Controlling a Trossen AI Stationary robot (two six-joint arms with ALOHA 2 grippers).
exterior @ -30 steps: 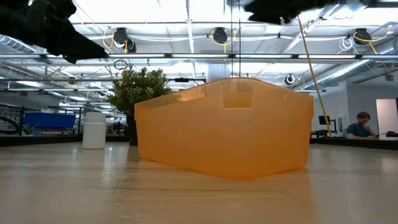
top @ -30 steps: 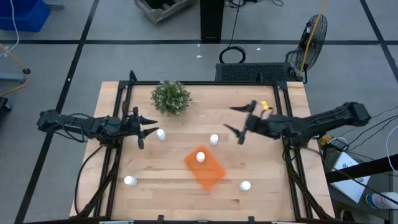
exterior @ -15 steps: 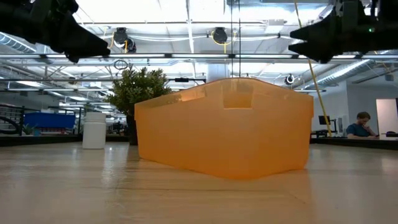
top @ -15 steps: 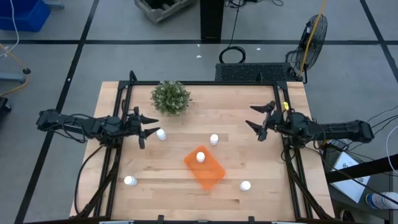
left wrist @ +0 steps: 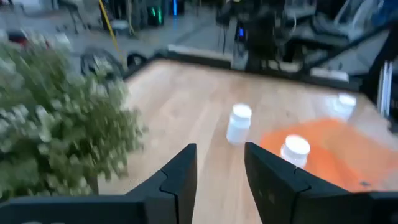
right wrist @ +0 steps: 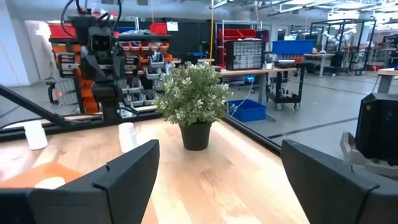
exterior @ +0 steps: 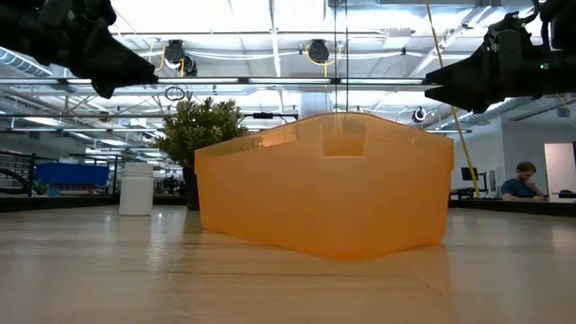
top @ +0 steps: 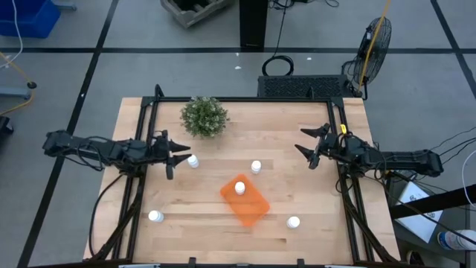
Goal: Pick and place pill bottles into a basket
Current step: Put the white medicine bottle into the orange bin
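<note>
At the table's left edge, the left gripper (top: 177,152), jaws narrowly apart and empty, sits beside a bottle (top: 193,160). It should widen, then straddle it squarely. The right gripper (top: 310,146) waits wide open, empty. 1 bottle (top: 239,187) stands in the basket (top: 253,206).

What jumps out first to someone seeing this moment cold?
The orange basket sits mid-table with one white bottle in it, while four more stand scattered on the wood. A green plant marks the far left corner. Both tools hover at the table's sides, left and right, holding nothing.
</note>
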